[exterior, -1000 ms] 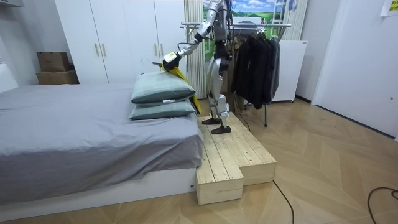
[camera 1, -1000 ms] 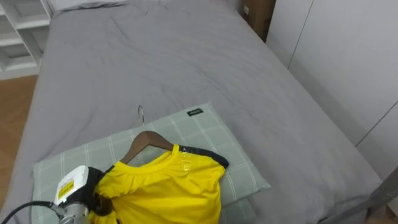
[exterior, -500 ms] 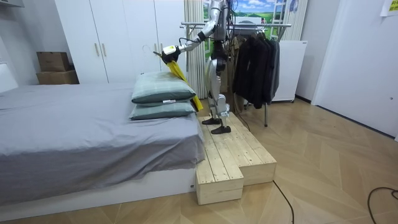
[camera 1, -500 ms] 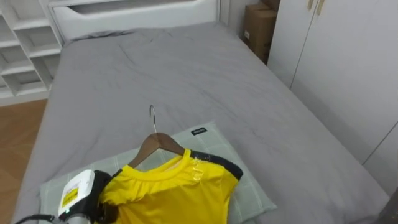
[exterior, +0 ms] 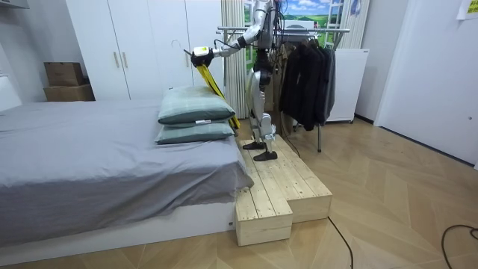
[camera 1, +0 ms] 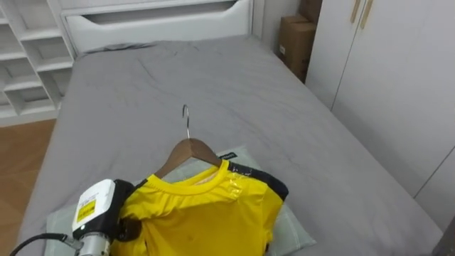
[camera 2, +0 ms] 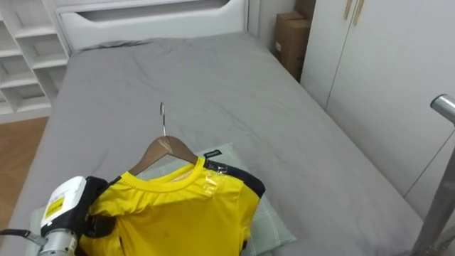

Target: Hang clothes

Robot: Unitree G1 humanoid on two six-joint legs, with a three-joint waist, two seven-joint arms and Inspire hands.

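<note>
Holding yellow short-sleeved shirt [camera 1: 206, 213] on brown wooden hanger [camera 1: 190, 151] over green checked pillow [camera 1: 293, 226] at grey bed's [camera 1: 213, 78] near edge; we see left hand [camera 1: 114, 213] fingers curled into shirt's shoulder.

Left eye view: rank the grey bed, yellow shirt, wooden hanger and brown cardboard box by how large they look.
1. Grey bed, by far the largest.
2. Yellow shirt.
3. Wooden hanger and brown cardboard box look about alike. The box stands farther off and the shirt covers much of the hanger, so I leave them unranked.
</note>
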